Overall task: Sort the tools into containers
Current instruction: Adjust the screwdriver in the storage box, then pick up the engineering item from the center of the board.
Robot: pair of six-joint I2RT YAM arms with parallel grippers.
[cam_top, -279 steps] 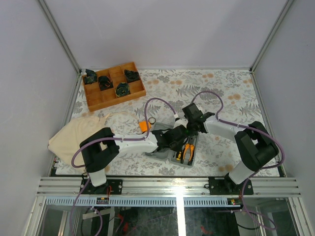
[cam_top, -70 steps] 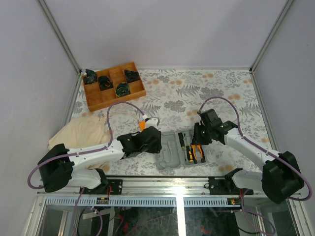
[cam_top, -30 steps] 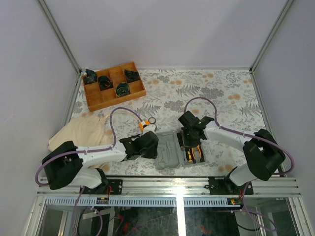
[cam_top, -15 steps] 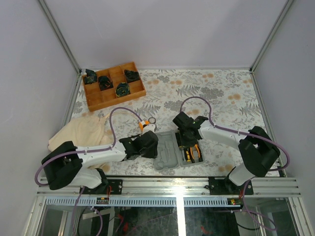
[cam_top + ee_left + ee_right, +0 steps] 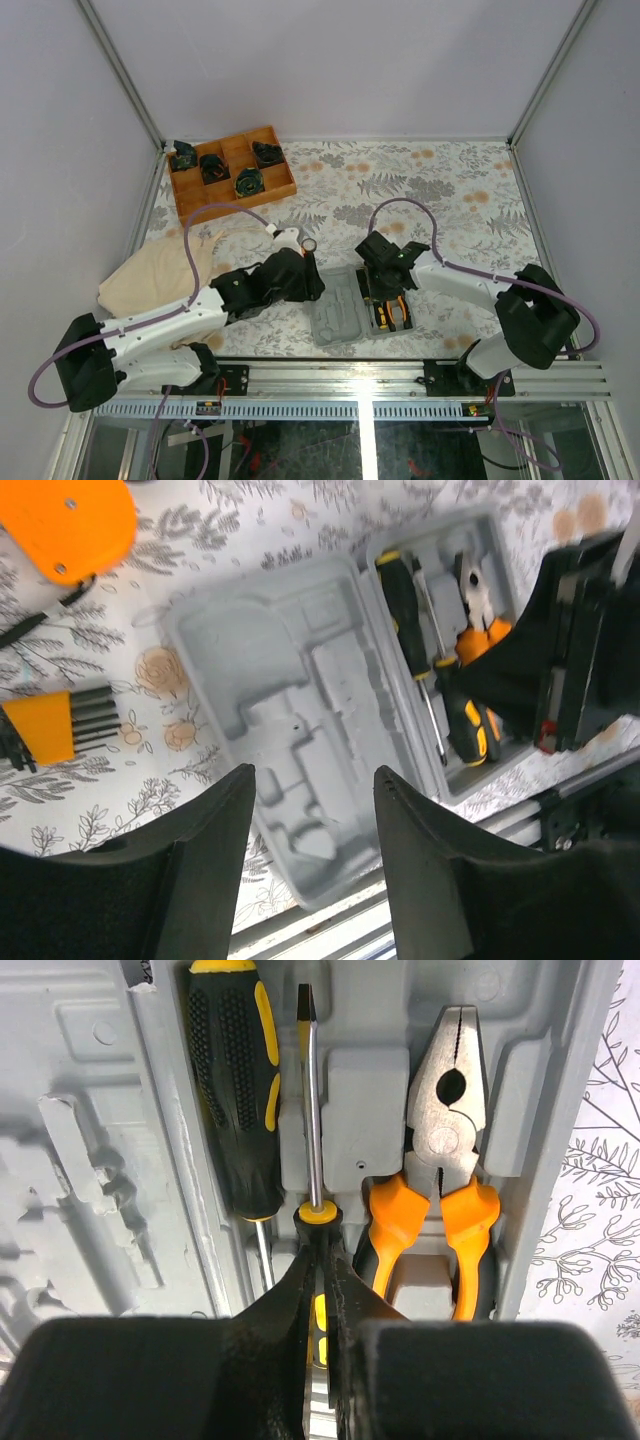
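The grey case (image 5: 335, 318) lies open near the table's front edge. Its left half (image 5: 300, 700) holds nothing. Its right half (image 5: 350, 1110) holds a black-and-yellow screwdriver (image 5: 235, 1090), a second screwdriver (image 5: 311, 1100) with its blade pointing away, and orange-handled pliers (image 5: 445, 1200). My right gripper (image 5: 320, 1230) is shut, its tips right over the second screwdriver's handle, just behind the yellow collar. My left gripper (image 5: 312, 775) hangs open above the back left corner of the case's left half, with nothing between its fingers. An orange tape measure (image 5: 70, 525) and an orange hex key set (image 5: 50, 730) lie on the table left of the case. A small black ring (image 5: 310, 243) lies behind it.
A brown wooden divided tray (image 5: 205, 205) with black parts stands at the back left. A beige cloth bag (image 5: 160, 275) lies at the left, under the left arm. The metal rail (image 5: 350, 375) runs just in front of the case.
My left arm has stretched forward and its gripper has moved a little away from the front edge, its jaws opening wider. My right gripper shifted slightly toward the front edge over the case.
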